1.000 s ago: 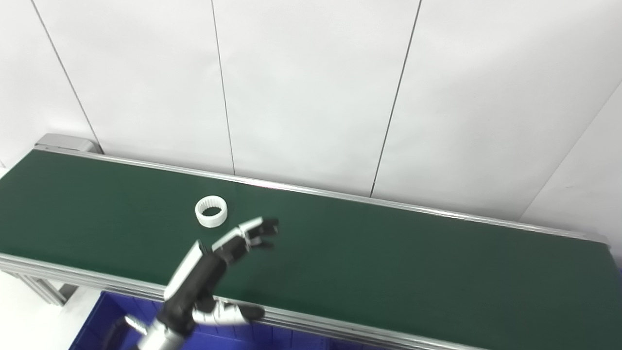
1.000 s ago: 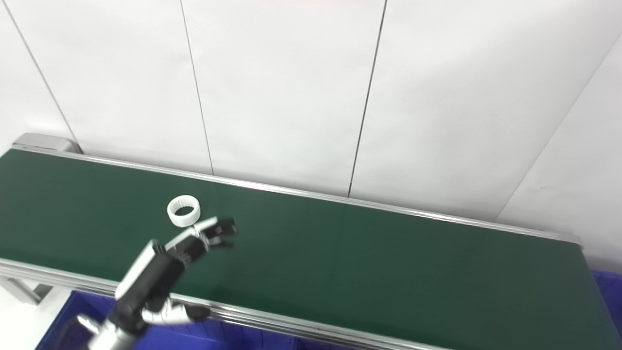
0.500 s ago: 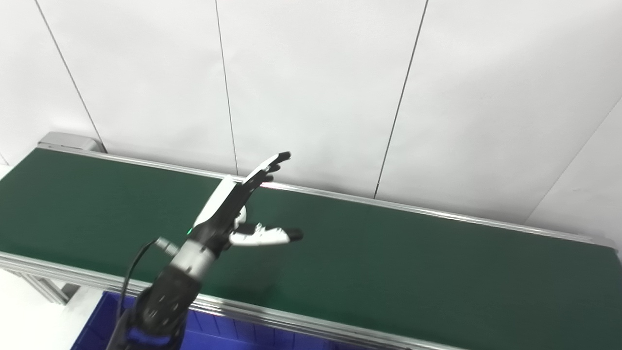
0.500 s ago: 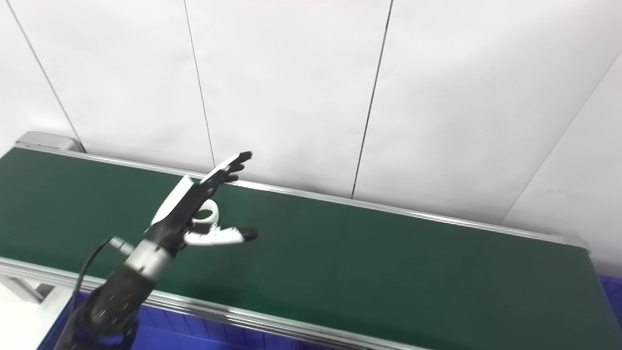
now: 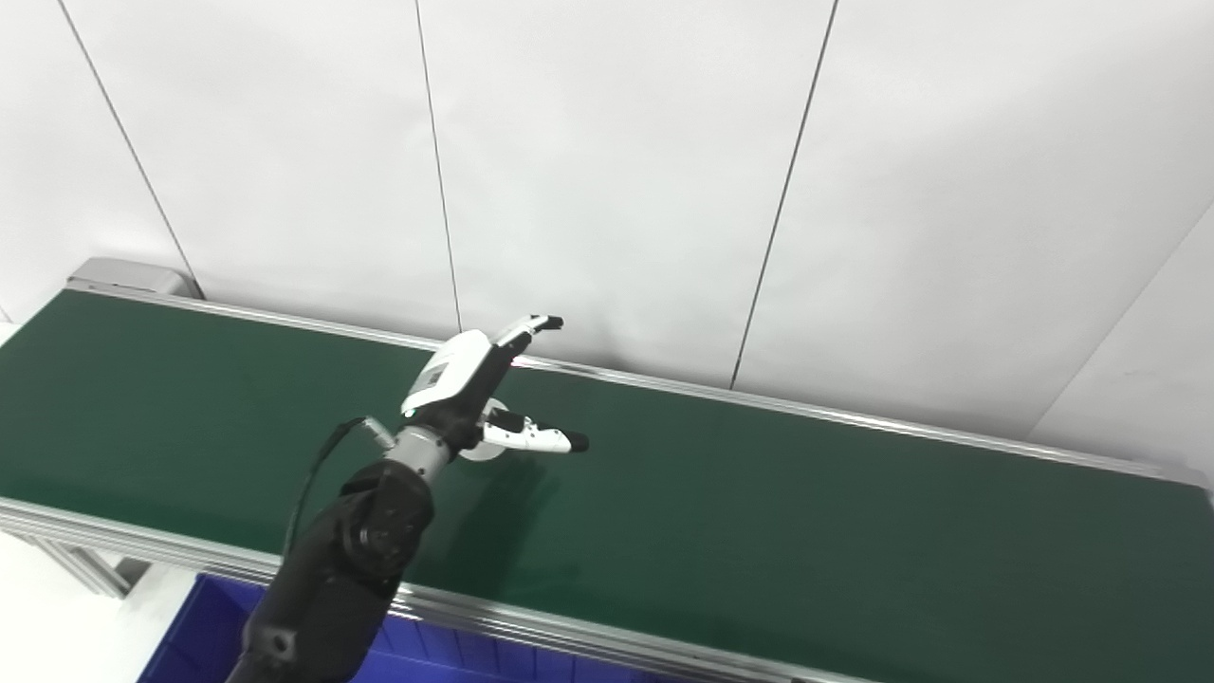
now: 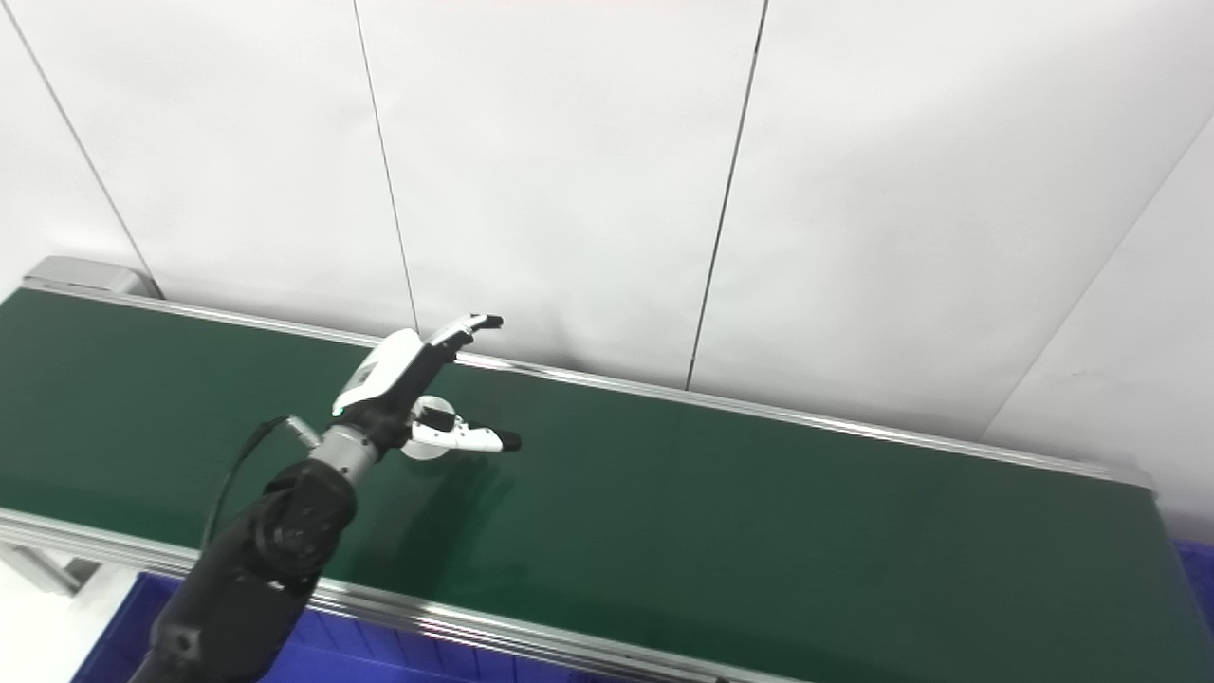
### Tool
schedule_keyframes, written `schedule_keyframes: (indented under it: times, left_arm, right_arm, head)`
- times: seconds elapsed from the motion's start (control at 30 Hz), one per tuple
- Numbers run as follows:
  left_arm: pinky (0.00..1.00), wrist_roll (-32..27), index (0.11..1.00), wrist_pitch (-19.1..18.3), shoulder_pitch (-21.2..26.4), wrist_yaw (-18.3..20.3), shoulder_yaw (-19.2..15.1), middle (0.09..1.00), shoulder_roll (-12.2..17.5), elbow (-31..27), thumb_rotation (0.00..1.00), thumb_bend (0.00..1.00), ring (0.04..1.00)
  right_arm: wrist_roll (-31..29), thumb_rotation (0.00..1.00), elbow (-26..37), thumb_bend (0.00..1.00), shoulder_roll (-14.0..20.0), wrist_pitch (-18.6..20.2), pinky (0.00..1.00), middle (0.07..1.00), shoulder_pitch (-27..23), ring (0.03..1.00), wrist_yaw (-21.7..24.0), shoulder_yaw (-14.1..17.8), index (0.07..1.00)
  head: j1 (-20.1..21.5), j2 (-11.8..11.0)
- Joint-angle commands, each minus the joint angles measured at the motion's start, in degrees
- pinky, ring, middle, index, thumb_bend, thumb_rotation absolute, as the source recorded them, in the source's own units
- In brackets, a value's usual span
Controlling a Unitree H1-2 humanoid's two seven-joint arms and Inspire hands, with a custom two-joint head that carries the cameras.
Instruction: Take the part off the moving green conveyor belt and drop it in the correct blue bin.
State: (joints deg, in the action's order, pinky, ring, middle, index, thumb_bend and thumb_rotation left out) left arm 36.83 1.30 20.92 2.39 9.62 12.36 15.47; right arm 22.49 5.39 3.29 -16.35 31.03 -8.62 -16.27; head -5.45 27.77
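A white ring-shaped part [image 6: 424, 449] lies on the green conveyor belt [image 5: 759, 493], mostly hidden behind my left hand; a sliver of it also shows in the left eye view [image 5: 472, 453]. My left hand [image 5: 469, 379] hangs over the belt right above the ring. It is open, with the fingers [image 5: 531, 325] stretched toward the back rail and the thumb [image 5: 536, 437] spread out to the right. The hand does not touch the ring. My right hand is out of view.
A blue bin [image 5: 190, 636] stands below the belt's front rail at the lower left. The corner of another blue bin [image 6: 1200, 569] shows past the belt's right end. A white panelled wall rises just behind the belt.
My left hand has swung in from the belt's front edge, opened, and now hangs lower over the ring. The ring has travelled right along the belt.
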Motion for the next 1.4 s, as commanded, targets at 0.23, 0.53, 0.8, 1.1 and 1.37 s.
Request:
schedule_keyframes:
  times: [0.23,0.53,0.8,1.1,1.37]
  left_arm:
    - [0.96,6.5,0.883,0.7,6.5,-8.2,5.5,0.954,2.5,10.3,0.38,0.88,0.947]
    - [1.00,9.6,0.855,-2.3,7.2,-8.9,9.2,0.974,2.7,13.7,0.29,0.84,0.978]
    - [0.69,5.7,0.770,-1.3,6.9,-10.6,8.3,0.817,1.0,16.8,0.03,0.70,0.775]
    - [0.46,0.4,0.538,0.7,6.7,-10.4,7.9,0.505,-1.2,18.3,0.00,0.49,0.404]
    - [0.42,-0.2,0.550,0.0,6.7,-8.9,9.5,0.495,-0.8,16.2,0.00,0.49,0.386]
  right_arm:
    - [-0.3,0.51,1.1,0.80,-0.7,-3.6,1.00,1.000,0.6,1.000,-0.6,-0.2,1.000]
    - [0.1,0.51,1.4,0.79,-0.9,-3.6,1.00,1.000,0.9,1.000,-0.7,-0.3,1.000]
    - [0.0,0.52,1.5,0.80,-0.8,-4.0,1.00,1.000,1.2,1.000,-0.8,-0.2,1.000]
    - [0.2,0.52,1.9,0.79,-1.0,-4.3,1.00,1.000,1.6,1.000,-1.0,-0.2,1.000]
    - [0.9,0.53,1.9,0.79,-1.2,-4.2,1.00,1.000,1.7,1.000,-1.3,-0.2,1.000]
  head:
    - [0.1,0.1]
    - [0.1,0.5]
    - [0.0,0.8]
    - [-0.1,1.0]
    - [-0.4,1.0]
